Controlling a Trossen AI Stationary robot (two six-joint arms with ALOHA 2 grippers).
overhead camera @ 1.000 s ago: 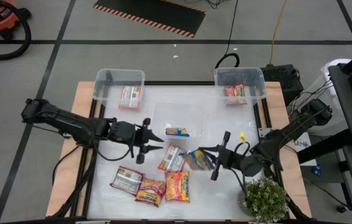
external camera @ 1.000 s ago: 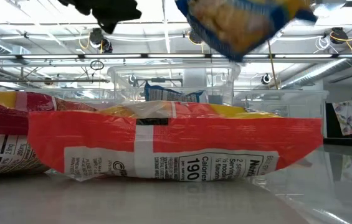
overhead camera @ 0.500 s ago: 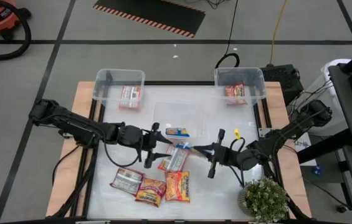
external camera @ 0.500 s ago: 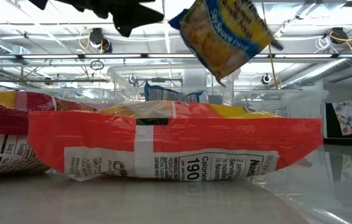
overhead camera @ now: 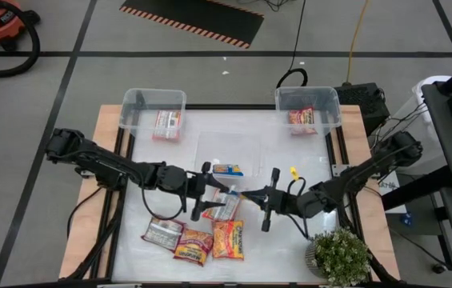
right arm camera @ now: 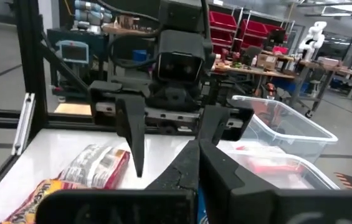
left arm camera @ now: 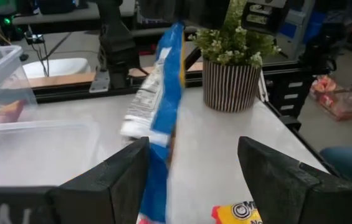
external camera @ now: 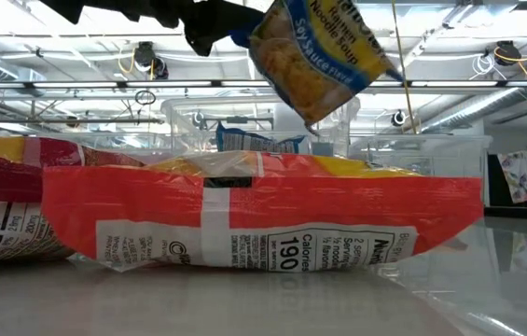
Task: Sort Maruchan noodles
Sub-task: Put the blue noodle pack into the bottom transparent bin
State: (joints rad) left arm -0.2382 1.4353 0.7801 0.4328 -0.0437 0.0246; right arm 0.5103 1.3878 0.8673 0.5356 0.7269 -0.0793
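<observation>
A blue-yellow Maruchan noodle packet (external camera: pixel 319 51) hangs in the air over the table's middle, with my right gripper (overhead camera: pixel 246 194) shut on it. My left gripper (overhead camera: pixel 222 192) faces it from the table's left and is open. Its two fingers (left arm camera: pixel 116 183) are close by the packet (left arm camera: pixel 166 93), which shows edge-on; the one on the right of that gripper's wrist view stands clear of it, but I cannot tell whether the other touches it. Below lie a red-white packet (overhead camera: pixel 222 206), a silver one (overhead camera: pixel 162 232) and two orange ones (overhead camera: pixel 194 246), flat on the table. My right gripper pinches the packet's upper end (left arm camera: pixel 174 34) between its two shut fingers (right arm camera: pixel 194 165). The fingers come level from the table's right side. The packet hangs below them, tilted, lifted clear of the table and of the packets under it.
A clear bin (overhead camera: pixel 152 100) at the far left holds a red packet, and one (overhead camera: pixel 307 100) at the far right holds another. A clear bin (overhead camera: pixel 210 148) in the middle holds a blue packet (overhead camera: pixel 227 170). A potted plant (overhead camera: pixel 339 256) stands at the near right.
My left gripper has moved toward the table's right and my right gripper toward its left, so they now meet over the middle. The blue-yellow packet has travelled left with the right gripper and has turned more upright. It now hangs close by the left gripper's fingers.
</observation>
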